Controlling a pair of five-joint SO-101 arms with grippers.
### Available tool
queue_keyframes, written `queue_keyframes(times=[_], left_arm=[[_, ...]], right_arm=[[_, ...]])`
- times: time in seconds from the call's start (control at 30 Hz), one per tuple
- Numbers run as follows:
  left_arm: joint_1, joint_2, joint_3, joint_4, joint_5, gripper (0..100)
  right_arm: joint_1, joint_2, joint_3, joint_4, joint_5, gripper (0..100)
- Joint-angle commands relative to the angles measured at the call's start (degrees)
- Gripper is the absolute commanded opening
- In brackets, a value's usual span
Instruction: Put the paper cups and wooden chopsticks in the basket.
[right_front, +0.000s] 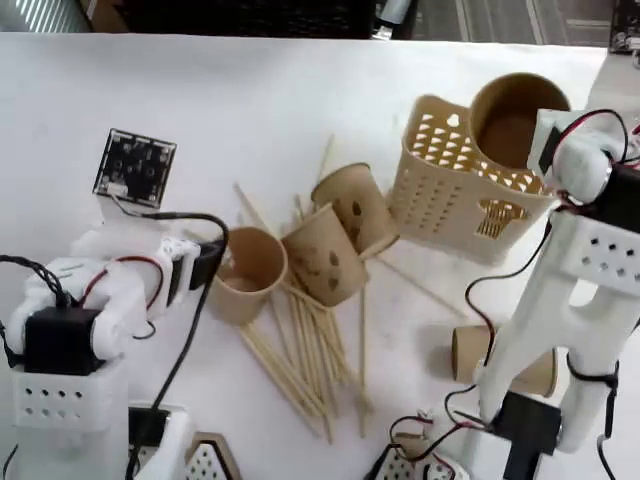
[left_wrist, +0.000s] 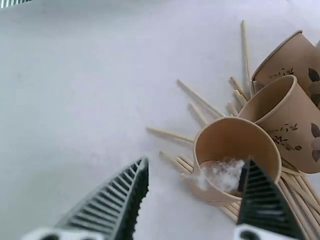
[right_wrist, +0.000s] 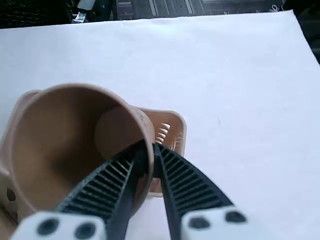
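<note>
My right gripper (right_wrist: 150, 155) is shut on the rim of a brown paper cup (right_wrist: 65, 145), holding it over the cream slotted basket (right_wrist: 172, 131). In the high view that cup (right_front: 512, 118) hangs at the basket's (right_front: 450, 190) far right side. My left gripper (left_wrist: 192, 195) stands open at a cup standing upright, mouth up, one finger (left_wrist: 260, 192) at the rim. Two more printed cups (right_front: 325, 255) (right_front: 355, 205) lie on the scattered wooden chopsticks (right_front: 310, 350). Another cup (right_front: 470, 352) lies behind the right arm's base.
The small black circuit board (right_front: 135, 167) left of the pile is the camera on my left wrist. The table's (right_front: 250, 90) far edge is bare white. The arm bases and their cables (right_front: 185, 340) crowd the near edge.
</note>
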Motion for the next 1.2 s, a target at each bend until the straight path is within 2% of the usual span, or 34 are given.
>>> queue_keyframes(times=[0.0, 0.17, 0.33, 0.6, 0.83, 1.03, 1.17], left_arm=[[0.48, 0.40, -2.11, 0.26, 0.35, 30], [3.03, 0.75, -0.88, 0.35, 0.62, 30], [7.96, 0.75, 2.64, -0.26, 1.05, 30], [7.96, 0.84, 8.53, -4.04, 2.37, 30], [7.60, 0.84, 18.29, -9.49, 2.29, 29], [1.98, 0.84, 20.66, -13.27, 2.29, 29], [1.71, 0.84, 21.80, -13.54, 2.20, 26]], right_arm=[[1.63, 1.80, -1.93, -1.54, -1.05, 1.9], [1.89, 6.11, -1.85, -0.75, -1.05, 3.7], [1.89, 5.05, -1.93, 1.98, -0.97, 18.4], [1.80, -6.11, -1.41, 2.15, -0.53, 16.2], [1.45, -10.86, -1.41, 8.31, 1.23, 16.2], [1.45, -11.56, -1.32, 11.82, 2.02, 16.1], [1.45, -11.38, -1.23, 12.09, 2.02, 15.9]])
